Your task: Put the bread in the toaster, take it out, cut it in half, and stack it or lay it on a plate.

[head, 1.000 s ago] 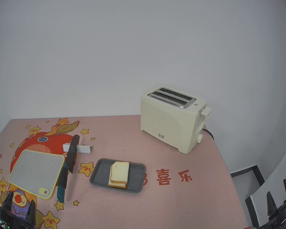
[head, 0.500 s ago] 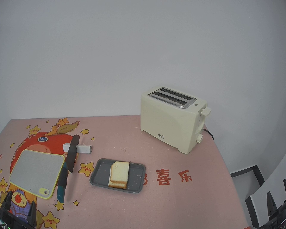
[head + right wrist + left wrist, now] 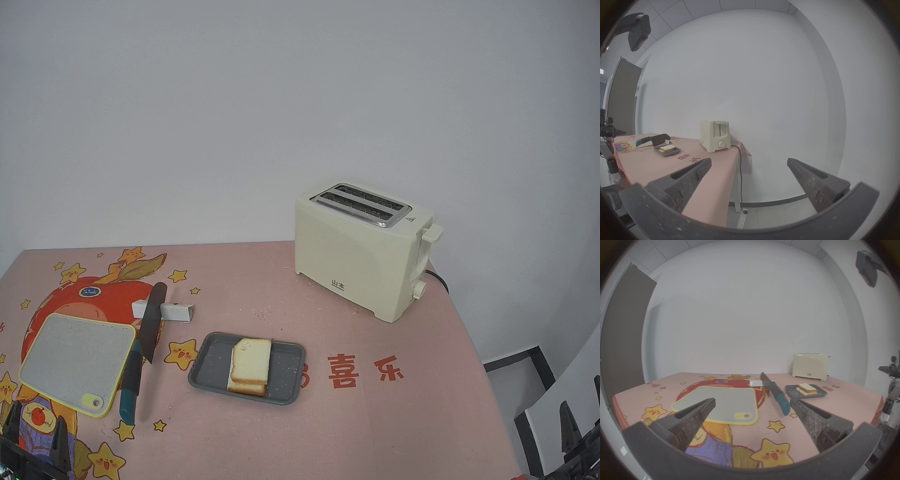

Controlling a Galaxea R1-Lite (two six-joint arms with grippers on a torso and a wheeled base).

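A grey rectangular plate (image 3: pixel 209 370) is sitting on the pink tablecloth printed with an apple and stars (image 3: pixel 387 412). Everything else is being placed from this plate.

Two pale halves of bread with tan crusts (image 3: pixel 251 361) are lying stacked on the plate, the upper half sitting slightly askew on the lower one.

A cream-coloured two-slot toaster (image 3: pixel 359 253) is standing upright well beyond the plate and to its right. A black power cord (image 3: pixel 439 281) is trailing off the toaster's far end.

Just left of the plate, a knife with a teal handle and a dark blade (image 3: pixel 139 356) is lying with its handle towards the robot. Its blade is crossing over a small white rectangular block (image 3: pixel 180 312), which is resting beyond the plate's left end.

Left of the knife, farther from the plate, a grey cutting board with a yellow-green rim (image 3: pixel 75 359) is lying flat, touching or nearly touching the knife handle.

The left gripper (image 3: pixel 752 400) is hovering nearer the robot than the plate and well to its left, over the near edge of the tablecloth. Its jaws are spread wide and holding nothing.

The right gripper (image 3: pixel 749 160) is hanging far to the right of the plate, off the table's side. Its jaws are likewise parted and holding nothing.
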